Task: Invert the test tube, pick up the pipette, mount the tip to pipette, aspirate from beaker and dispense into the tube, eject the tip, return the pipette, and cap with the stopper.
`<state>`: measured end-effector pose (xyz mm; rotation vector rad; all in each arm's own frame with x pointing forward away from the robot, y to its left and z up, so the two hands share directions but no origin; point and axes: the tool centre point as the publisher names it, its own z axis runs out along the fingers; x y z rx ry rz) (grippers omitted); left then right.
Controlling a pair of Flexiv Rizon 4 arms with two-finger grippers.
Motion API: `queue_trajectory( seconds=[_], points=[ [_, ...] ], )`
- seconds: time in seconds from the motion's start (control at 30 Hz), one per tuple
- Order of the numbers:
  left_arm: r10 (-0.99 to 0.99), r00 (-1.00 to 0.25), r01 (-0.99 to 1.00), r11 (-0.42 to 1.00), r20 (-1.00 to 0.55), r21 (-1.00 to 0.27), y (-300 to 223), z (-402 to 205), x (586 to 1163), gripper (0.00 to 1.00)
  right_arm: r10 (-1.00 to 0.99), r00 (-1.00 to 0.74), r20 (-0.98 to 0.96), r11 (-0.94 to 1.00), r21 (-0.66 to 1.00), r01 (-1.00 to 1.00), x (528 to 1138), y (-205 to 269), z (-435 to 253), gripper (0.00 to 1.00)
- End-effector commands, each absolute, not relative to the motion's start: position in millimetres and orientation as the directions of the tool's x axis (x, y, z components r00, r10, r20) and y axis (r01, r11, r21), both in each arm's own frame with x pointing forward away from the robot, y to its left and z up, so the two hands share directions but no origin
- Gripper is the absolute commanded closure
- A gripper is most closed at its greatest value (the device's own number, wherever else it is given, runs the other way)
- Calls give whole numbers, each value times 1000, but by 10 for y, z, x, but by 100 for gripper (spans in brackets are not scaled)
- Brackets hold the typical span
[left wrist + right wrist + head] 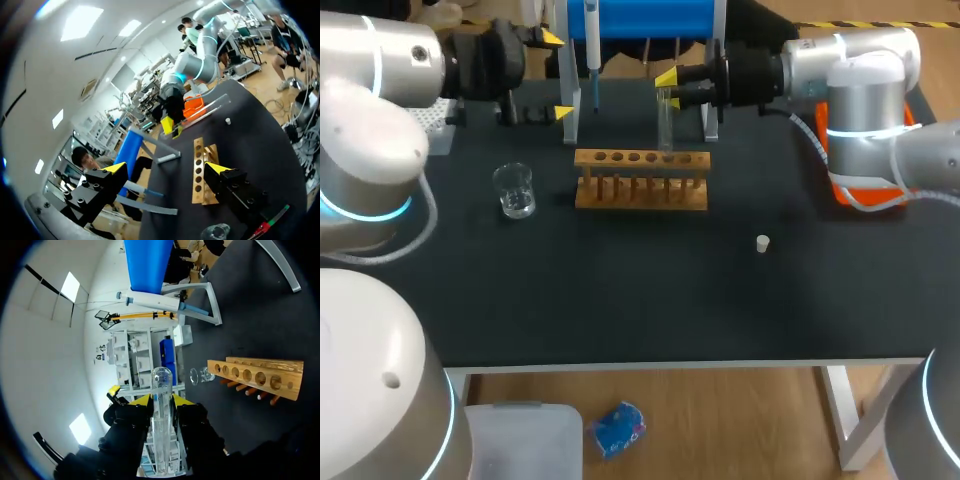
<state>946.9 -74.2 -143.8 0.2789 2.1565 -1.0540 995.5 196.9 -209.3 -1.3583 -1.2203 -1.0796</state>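
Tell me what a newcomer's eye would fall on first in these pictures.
First, the right gripper shut on a clear test tube, held roughly level over the wooden rack at the table's far middle. Then the open left gripper beside the hanging pipette, the beaker left of the rack, and the white stopper lying alone toward the right.

Black table (pixel 620 300), wooden floor (pixel 740 420), bright ceiling light panels (pixel 80 22)

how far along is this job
Nothing looks finished yet. In hand: the right gripper is shut on the test tube above the rack. To do: pipette hangs on its stand, beaker untouched, stopper lying loose.
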Motion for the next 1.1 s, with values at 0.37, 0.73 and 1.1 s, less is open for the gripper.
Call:
queue_trajectory(
  seconds=[0.37, 0.73, 1.1],
  points=[
    [-103, -446, 763, 477, -889, -437, -836, -1548, 9381, 0, 129, 100, 987, -18, -99, 995, 9953, 1961, -2086, 100],
    [-48, -347, 864, 373, -937, -339, -953, -1456, 9372, 0, 129, 100, 987, -18, -99, 995, 9953, 1961, -2086, 100],
    [70, -179, 964, 210, -981, -161, -1180, -1426, 9266, 0, 129, 100, 987, -18, -99, 995, 9953, 1961, -2086, 100]
  ],
)
